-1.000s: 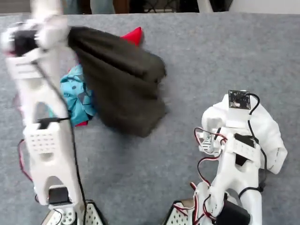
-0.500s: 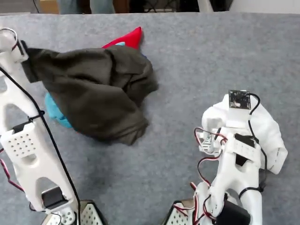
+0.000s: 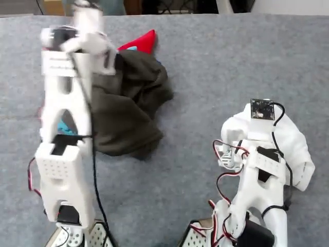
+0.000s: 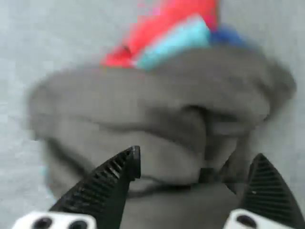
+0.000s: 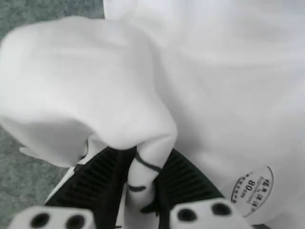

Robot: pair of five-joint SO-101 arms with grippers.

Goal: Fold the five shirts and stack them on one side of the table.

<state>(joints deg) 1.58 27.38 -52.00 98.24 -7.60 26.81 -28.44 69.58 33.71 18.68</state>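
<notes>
Left gripper (image 4: pixel 198 157), own wrist view: we see the jaws spread wide with nothing between them, hanging just over the dark shirt (image 4: pixel 157 114), which lies rumpled in thick folds. Past it a red shirt (image 4: pixel 167 19) and a turquoise shirt (image 4: pixel 174 40) poke out from under the dark one. A darker blue scrap (image 4: pixel 228 36) lies beside them; we cannot tell if that is a separate garment. Right wrist view: the right gripper (image 5: pixel 140 164) is clamped on a rolled fold of the white shirt (image 5: pixel 224 71), cloth pinched between the jaws, the rest bunched loose over the grey tabletop (image 5: pixel 28 7). High view: the left arm (image 3: pixel 64 128) stretches out over the heap at the far left of the tabletop. The dark shirt is on top, a red corner sticks out at the far edge, and a bit of turquoise shows at the near side behind the arm. The right arm (image 3: pixel 257 180) sits tucked near its base at the right, with the white shirt crumpled under and around it, well apart from the heap. Progress, as we judge it: nothing looks folded flat, there is no neat stack on either side, and we count four shirts for sure. So the task reads as early. Every shirt is left to spread, fold and stack, and the white one is in hand but unfolded.
</notes>
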